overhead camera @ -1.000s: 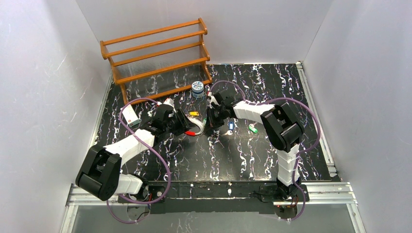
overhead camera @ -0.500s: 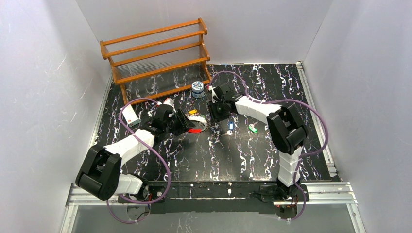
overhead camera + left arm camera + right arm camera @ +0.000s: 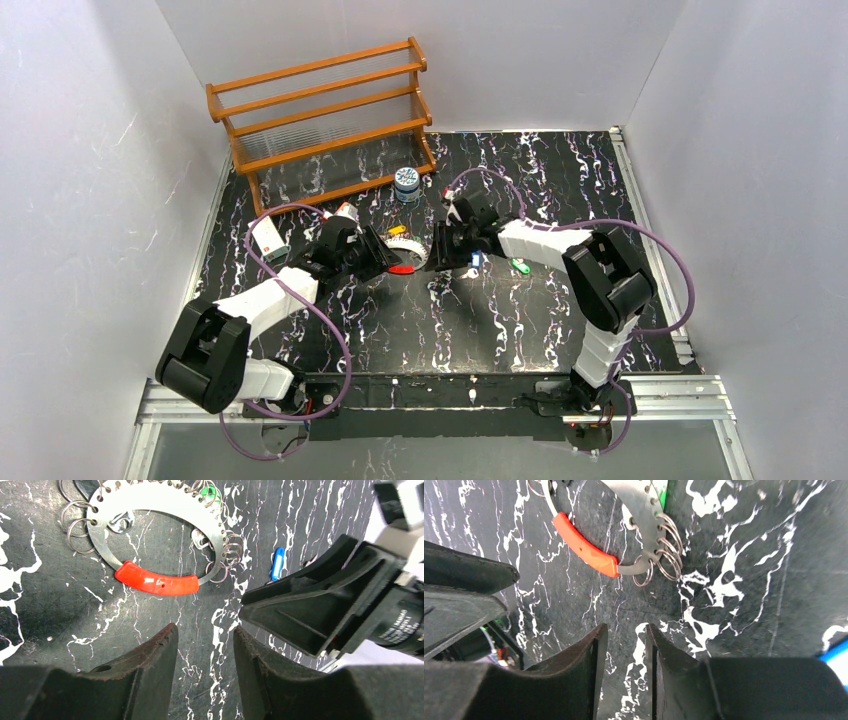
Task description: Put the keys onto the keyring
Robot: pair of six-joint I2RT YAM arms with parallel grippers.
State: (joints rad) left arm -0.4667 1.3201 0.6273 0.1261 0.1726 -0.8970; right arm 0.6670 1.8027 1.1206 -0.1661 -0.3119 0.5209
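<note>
The keyring lies flat on the black marbled table: a thin silver loop with a red segment and several small split rings. It also shows in the top view and the right wrist view. A green key rests at the loop's far edge. A blue key lies apart to the right, and another green key lies beyond it. My left gripper stands open and empty just short of the red segment. My right gripper faces it from the other side, open and empty.
A wooden rack stands at the back left, with a round blue-white jar beside its right foot. A white box lies left of my left arm. The two grippers are close together, the keyring between them.
My right gripper has opened and its arm has swung a little to the right. The keyring now lies flat between the grippers. The left gripper has stayed put.
</note>
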